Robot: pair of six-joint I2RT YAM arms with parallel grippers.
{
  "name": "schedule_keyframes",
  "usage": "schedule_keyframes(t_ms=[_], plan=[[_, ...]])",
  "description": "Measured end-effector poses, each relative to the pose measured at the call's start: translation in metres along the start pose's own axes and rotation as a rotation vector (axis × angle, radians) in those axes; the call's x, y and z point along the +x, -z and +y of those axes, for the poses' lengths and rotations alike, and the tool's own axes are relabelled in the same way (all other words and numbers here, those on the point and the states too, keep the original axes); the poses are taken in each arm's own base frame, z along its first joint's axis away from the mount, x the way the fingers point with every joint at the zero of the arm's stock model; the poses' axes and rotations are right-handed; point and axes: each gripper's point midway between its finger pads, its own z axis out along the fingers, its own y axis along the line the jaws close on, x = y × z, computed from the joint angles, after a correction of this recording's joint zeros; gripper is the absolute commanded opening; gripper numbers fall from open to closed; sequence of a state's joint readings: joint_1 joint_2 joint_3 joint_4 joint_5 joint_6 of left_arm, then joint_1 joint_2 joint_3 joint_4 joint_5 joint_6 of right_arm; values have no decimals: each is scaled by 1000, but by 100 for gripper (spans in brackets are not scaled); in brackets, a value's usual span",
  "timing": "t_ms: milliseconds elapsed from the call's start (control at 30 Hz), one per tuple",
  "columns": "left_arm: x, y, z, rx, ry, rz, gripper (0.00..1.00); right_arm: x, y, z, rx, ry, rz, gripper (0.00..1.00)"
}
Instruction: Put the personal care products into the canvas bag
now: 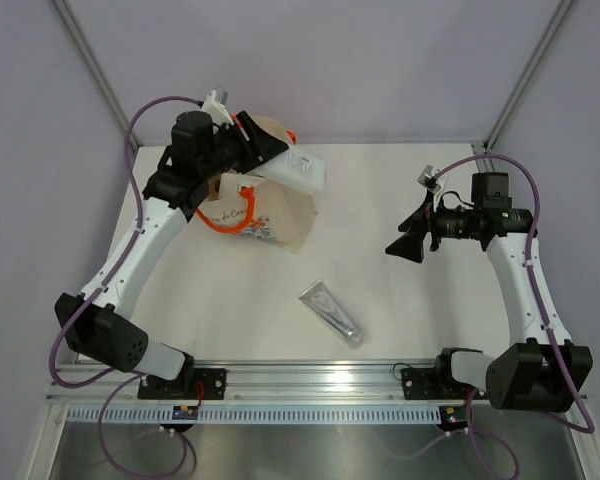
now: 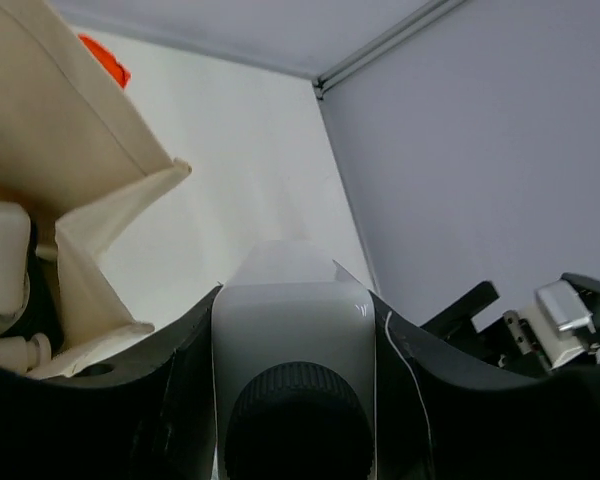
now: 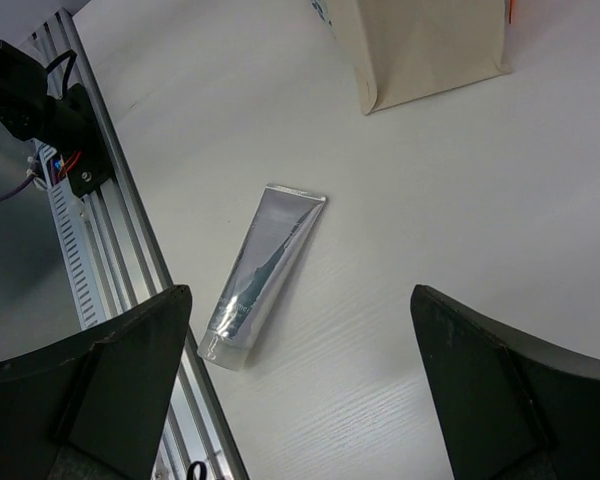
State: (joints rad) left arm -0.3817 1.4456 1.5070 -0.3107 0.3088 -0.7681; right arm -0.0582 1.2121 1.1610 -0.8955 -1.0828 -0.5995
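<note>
Now: your right gripper (image 1: 405,245), jaws wide apart, hangs nearest the silver tube (image 1: 330,312), which lies diagonally on the table, near-left of it. Your left gripper (image 1: 275,158) clamps a white bottle (image 1: 302,172) above the canvas bag (image 1: 280,225).

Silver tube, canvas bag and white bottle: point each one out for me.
silver tube (image 3: 265,265), right wrist view, middle of its body.
canvas bag (image 1: 285,218), top view, plain side panel.
white bottle (image 1: 302,170), top view, middle of its body.
</note>
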Motion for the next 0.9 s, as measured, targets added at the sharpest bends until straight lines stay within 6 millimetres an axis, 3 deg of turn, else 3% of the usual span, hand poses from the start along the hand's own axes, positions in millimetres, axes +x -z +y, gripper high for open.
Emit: schedule_keyframes(t_ms=[100, 167, 333, 467, 567, 733, 833, 900], plan=[[-23, 7, 6, 3, 34, -39, 0, 2, -1, 1, -5, -8, 2, 99], [-42, 11, 20, -21, 62, -70, 0, 2, -1, 1, -6, -8, 3, 100], [-100, 18, 72, -123, 99, -193, 0, 3, 0, 1, -8, -9, 5, 100], [-122, 22, 113, -196, 125, -240, 0, 4, 0, 2, -9, -9, 7, 99], [-121, 19, 134, -243, 124, -226, 0, 4, 0, 2, -9, -9, 7, 99], [-99, 6, 153, -278, 111, -134, 0, 4, 0, 2, -9, -6, 9, 99], [-75, -14, 165, -282, 94, -46, 1, 5, -1, 2, -11, -2, 11, 99], [-56, -28, 171, -283, 86, 23, 7, 7, -1, 1, -14, -5, 15, 100]])
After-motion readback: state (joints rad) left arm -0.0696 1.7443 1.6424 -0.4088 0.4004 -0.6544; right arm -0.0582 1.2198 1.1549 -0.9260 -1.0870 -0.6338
